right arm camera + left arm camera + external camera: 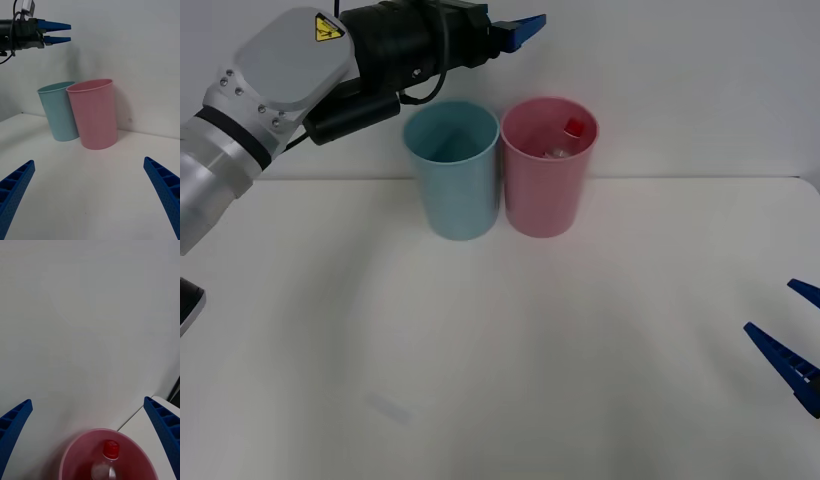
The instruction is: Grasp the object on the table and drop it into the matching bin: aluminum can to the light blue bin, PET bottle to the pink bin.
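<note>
I have the PET bottle [567, 140] sitting inside the pink bin [546, 190], its red cap [110, 449] up near the rim on the side away from me and the clear body below it against the wall. From the left wrist view I look at a slant into that bin and see the cap and neck standing close to upright.

My left gripper [520, 30] hangs in the air above and behind the bins, roughly over the gap between the light blue bin [452, 185] and the pink one, with its jaws spread and nothing between them (the blue fingers [13, 423] sit wide at both corners of its own camera).

The two bins stand side by side at the far part of the white table [500, 360], touching or nearly so, the light blue one on my left.

My right gripper [792, 345] hangs in the air at the right edge of the table, well apart from the bins, jaws spread and holding nothing.
</note>
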`<state>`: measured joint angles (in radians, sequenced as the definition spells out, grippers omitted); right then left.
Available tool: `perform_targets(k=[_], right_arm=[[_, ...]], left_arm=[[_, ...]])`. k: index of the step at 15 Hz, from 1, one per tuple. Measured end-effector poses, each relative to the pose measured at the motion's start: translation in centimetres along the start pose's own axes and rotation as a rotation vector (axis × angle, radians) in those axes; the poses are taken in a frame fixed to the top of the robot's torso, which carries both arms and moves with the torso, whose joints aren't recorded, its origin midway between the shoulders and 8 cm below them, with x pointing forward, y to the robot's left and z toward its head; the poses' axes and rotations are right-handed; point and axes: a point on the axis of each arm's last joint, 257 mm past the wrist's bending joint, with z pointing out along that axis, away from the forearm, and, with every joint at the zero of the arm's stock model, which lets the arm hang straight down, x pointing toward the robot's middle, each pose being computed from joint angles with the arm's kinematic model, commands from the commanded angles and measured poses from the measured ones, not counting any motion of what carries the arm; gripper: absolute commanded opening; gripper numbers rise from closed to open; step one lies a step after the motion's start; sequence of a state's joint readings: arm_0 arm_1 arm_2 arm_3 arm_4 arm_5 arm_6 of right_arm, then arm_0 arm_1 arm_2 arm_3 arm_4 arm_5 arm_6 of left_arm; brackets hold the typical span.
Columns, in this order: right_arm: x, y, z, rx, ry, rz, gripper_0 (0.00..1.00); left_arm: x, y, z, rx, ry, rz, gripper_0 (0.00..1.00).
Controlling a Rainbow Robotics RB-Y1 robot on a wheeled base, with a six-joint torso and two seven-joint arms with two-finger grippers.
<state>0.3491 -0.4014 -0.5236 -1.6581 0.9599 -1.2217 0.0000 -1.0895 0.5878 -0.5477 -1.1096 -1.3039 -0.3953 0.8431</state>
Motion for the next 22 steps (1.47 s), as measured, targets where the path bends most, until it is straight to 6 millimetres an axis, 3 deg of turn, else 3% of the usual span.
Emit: perform_targets(k=[12, 17, 22], right_arm=[[0.0, 0.0, 0.0, 0.000, 0.000, 0.000, 1.00], [0.0, 0.0, 0.0, 0.000, 0.000, 0.000, 1.00], [0.0, 0.0, 0.0, 0.000, 0.000, 0.000, 1.00]], left_arm=[[1.6, 5.0, -14.4, -0.029, -0.071, -0.003, 1.00], [3.6, 7.7, -21.4, -0.117, -0.092, 0.037, 1.00], [5.9, 8.1, -28.0, -0.165, -0.044, 0.087, 1.00]])
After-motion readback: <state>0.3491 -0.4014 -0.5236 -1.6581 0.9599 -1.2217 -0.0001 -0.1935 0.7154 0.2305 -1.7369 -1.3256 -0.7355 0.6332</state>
